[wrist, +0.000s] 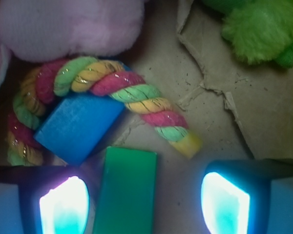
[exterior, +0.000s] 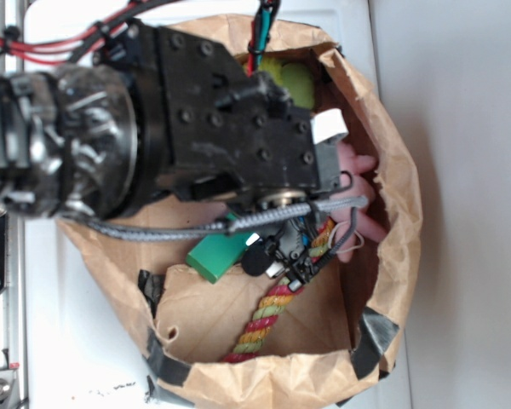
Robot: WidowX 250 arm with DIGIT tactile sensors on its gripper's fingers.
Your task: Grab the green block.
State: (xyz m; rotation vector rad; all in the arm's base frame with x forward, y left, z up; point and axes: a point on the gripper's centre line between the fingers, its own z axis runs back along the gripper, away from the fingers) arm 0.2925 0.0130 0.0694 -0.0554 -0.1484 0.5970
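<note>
The green block [wrist: 127, 192] lies flat on the cardboard floor of the bag, long side pointing away from me, between my two fingers and close against the left fingertip [wrist: 63, 204]. My gripper [wrist: 144, 207] is open, with a wide gap from the block to the right fingertip [wrist: 224, 204]. In the exterior view one end of the green block [exterior: 215, 254] pokes out from under the black gripper body [exterior: 238, 111], which hides the fingers.
A blue block [wrist: 78, 126] lies just off the green block's far left corner. A multicoloured rope toy [wrist: 132, 95] arcs over it. A pink plush [wrist: 68, 27] lies behind, a lime plush [wrist: 259, 27] at the far right. The paper bag's wall [exterior: 400, 196] rings everything.
</note>
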